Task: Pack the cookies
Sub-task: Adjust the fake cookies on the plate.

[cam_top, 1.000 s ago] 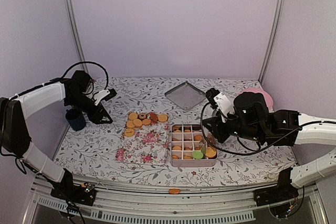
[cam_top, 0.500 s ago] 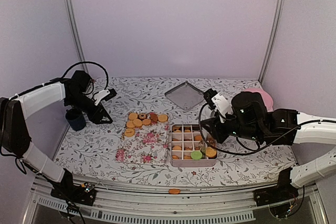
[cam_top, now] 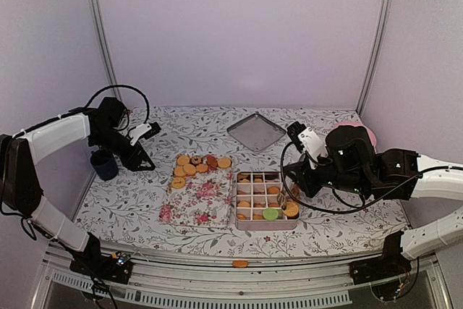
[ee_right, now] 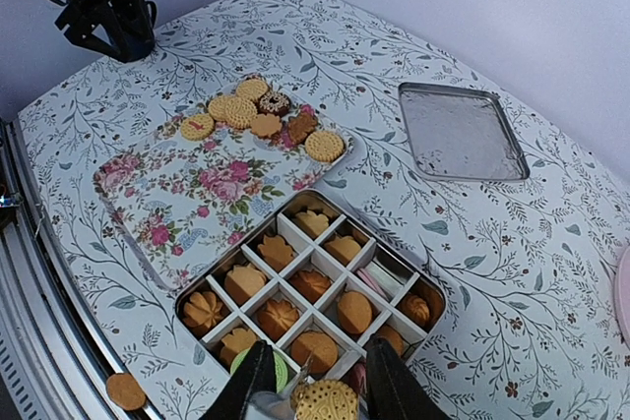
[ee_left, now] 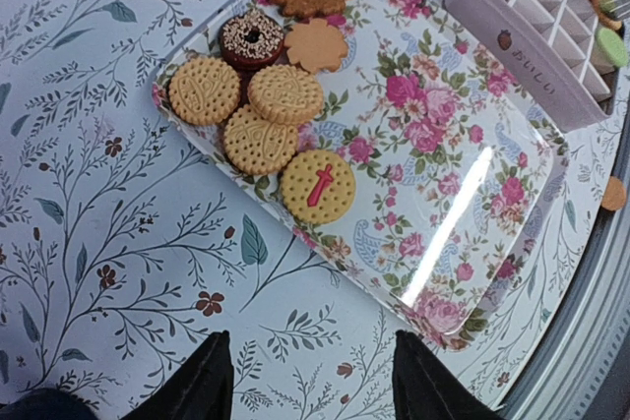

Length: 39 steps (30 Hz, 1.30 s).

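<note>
Several cookies lie at the far end of a floral tray; the left wrist view shows these cookies as dotted golden rounds, a dark ring and brown leaf shapes. A divided box right of the tray holds more cookies, one per cell. My right gripper hovers over the box's near right corner. In its wrist view the right gripper is shut on metal tongs. My left gripper stands open above bare tablecloth beside the tray, holding nothing.
The box's metal lid lies at the back centre. A pink plate sits behind the right arm, and a dark cup stands at the far left. One stray cookie rests on the front rail.
The right arm swayed slightly left, then back right over the box, still holding the tongs. The left arm has not moved.
</note>
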Each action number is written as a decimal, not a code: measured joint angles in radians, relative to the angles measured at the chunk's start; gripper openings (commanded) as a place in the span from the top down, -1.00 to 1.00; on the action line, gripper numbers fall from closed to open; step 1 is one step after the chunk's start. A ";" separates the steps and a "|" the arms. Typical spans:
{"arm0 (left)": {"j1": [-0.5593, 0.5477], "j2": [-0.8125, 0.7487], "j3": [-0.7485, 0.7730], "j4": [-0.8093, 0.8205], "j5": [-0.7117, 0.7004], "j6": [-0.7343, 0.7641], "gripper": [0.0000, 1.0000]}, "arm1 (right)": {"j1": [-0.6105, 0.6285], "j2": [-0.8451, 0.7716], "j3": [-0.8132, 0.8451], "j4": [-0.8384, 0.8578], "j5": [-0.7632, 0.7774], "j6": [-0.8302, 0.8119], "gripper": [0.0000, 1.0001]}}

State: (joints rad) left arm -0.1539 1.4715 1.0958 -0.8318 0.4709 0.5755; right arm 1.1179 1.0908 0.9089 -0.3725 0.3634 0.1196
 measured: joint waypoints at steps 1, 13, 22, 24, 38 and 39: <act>0.000 0.000 0.000 0.000 0.000 0.000 -0.12 | 0.000 0.000 0.001 -0.003 0.000 0.000 0.35; 0.000 0.000 0.000 0.000 0.000 0.000 -0.12 | -0.016 -0.022 0.001 -0.010 -0.017 -0.020 0.32; 0.000 0.000 0.000 0.000 0.000 0.000 -0.12 | -0.164 0.034 0.062 0.015 -0.227 -0.087 0.34; 0.000 0.000 0.000 0.000 0.000 0.000 -0.12 | -0.173 0.043 0.065 0.028 -0.257 -0.093 0.35; 0.000 0.000 0.000 -0.001 -0.008 0.002 -0.11 | -0.072 0.105 0.098 0.116 -0.365 -0.094 0.32; 0.000 0.000 0.000 -0.001 -0.008 0.002 -0.11 | -0.061 0.114 0.098 0.115 -0.364 -0.094 0.33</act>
State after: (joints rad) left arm -0.1539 1.4715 1.0958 -0.8330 0.4629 0.5777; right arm 1.0573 1.2049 1.0069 -0.2577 -0.0010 0.0254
